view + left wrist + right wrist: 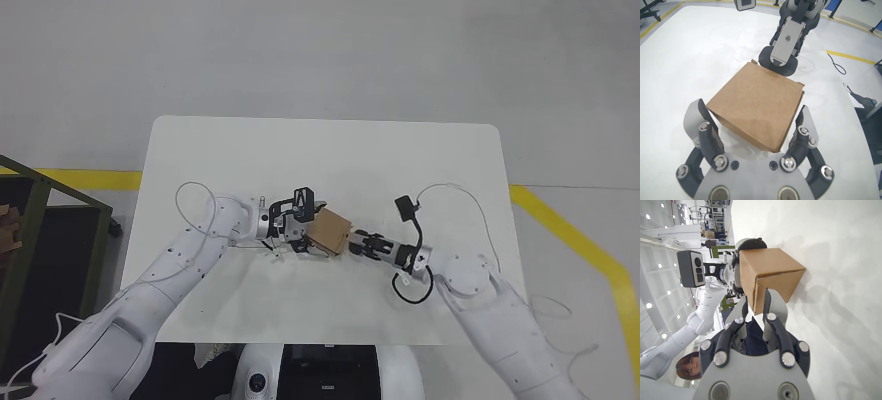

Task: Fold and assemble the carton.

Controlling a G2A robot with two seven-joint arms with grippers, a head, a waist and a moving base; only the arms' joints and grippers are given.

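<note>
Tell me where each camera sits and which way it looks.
Top view: above the arms, looking down at the table; left gripper and right gripper meet at the carton.
Left wrist view: on the left wrist, looking past its gripper at the carton.
Right wrist view: on the right wrist, looking past its gripper at the carton.
Both wrist views share the carton and each other's gripper.
</note>
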